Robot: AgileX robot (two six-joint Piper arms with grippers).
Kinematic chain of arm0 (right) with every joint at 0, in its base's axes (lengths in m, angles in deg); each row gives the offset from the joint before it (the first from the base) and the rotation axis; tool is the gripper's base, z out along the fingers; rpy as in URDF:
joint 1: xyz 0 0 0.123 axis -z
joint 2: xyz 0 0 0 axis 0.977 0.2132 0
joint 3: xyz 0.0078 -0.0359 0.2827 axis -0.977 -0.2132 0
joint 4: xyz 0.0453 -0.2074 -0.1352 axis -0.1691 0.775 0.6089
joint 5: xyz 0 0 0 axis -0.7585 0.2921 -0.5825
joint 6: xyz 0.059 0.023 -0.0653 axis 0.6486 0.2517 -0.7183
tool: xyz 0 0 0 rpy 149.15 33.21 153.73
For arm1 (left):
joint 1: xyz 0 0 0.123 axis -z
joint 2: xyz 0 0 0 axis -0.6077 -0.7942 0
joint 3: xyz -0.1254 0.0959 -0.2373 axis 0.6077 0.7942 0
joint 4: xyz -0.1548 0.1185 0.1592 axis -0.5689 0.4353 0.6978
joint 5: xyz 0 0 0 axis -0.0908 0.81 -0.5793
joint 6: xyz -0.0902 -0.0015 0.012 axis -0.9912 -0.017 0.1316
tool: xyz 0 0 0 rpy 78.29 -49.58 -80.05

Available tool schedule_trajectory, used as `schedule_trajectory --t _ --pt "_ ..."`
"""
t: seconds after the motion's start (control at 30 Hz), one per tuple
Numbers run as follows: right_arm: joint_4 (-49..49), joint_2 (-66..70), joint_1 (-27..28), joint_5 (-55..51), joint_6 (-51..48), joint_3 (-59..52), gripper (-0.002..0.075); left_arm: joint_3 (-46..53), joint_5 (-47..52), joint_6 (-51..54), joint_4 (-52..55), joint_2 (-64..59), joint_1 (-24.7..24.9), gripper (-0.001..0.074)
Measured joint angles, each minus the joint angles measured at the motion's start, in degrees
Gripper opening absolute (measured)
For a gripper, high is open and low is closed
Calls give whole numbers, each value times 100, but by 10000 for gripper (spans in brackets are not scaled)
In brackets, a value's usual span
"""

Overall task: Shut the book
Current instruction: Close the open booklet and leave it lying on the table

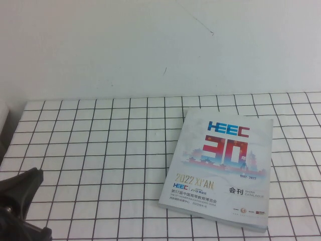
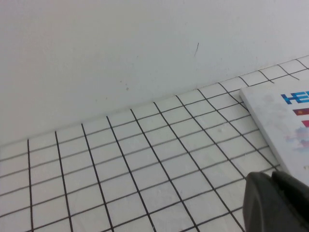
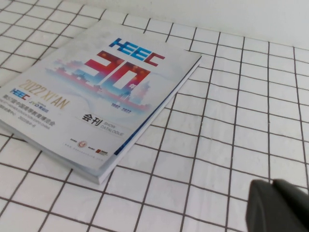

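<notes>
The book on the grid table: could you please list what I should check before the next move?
1. Book closed, front cover up: ok.
2. Book flat on the table, nothing on it: ok.
3. Left gripper off the book, well to its left: ok.
4. Right gripper off the book, apart from it: ok.
5. Right gripper visible in the high view: not ok.

Left hand (image 1: pixel 26 202) near-left, right hand (image 3: pixel 280 207) aloft
</notes>
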Motion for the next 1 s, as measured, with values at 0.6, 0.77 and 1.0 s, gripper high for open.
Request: schedule_trajectory --t 0.6,0.77,1.0 --pt "-80 -4 0 29 0 -23 -3 109 0 -42 35 0 0 -3" --pt "-80 -4 0 34 0 -23 -3 131 91 -42 35 220 -19 -3" --pt "-93 -4 0 34 0 -23 -3 601 640 -32 35 1736 -596 -3"
